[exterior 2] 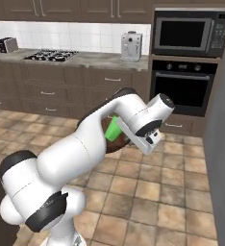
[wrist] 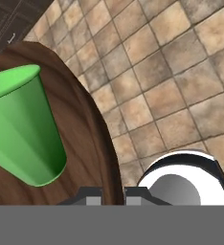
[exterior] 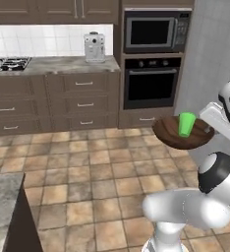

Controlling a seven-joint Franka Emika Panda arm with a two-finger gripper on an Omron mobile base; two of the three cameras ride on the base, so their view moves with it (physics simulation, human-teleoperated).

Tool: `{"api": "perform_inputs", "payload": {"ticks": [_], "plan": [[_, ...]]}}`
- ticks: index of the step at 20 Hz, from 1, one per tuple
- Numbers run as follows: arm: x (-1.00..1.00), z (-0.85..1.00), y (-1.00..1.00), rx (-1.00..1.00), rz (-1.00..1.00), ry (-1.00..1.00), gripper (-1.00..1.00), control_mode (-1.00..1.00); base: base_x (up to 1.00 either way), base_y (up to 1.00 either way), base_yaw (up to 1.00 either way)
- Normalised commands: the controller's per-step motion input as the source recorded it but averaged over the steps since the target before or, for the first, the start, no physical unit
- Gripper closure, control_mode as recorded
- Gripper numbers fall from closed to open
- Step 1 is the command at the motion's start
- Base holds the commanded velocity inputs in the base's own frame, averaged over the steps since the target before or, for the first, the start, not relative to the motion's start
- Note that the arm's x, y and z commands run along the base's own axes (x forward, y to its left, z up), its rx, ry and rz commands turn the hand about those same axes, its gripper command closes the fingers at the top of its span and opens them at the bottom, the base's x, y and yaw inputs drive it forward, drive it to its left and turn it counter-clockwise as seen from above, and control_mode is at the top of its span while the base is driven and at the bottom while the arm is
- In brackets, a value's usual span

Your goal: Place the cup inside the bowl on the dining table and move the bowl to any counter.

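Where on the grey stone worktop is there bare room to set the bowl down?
Bare stretch of the long grey stone worktop lies between the black gas hob and the white coffee machine. Left of the hob, a silver toaster crowds the end.
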Motion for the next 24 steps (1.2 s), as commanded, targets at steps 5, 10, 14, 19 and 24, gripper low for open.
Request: {"api": "perform_inputs", "payload": {"ticks": [5, 10, 14, 19, 24], "plan": [[0.0, 0.0, 0.0, 0.0, 0.0, 0.0, 1.0, 1.0, 1.0, -0.1, 0.0], [0.0, 0.0, 0.0, 0.0, 0.0, 0.0, 1.0, 1.0, 1.0, -0.12, 0.0], [0.0, 0.0, 0.0, 0.0, 0.0, 0.0, 1.0, 1.0, 0.98, -0.1, 0.0], [0.0, 0.0, 0.0, 0.0, 0.0, 0.0, 1.0, 1.0, 0.98, -0.01, 0.0], [0.0, 0.0, 0.0, 0.0, 0.0, 0.0, 1.0, 1.0, 0.89, 0.0, 0.0]]}}
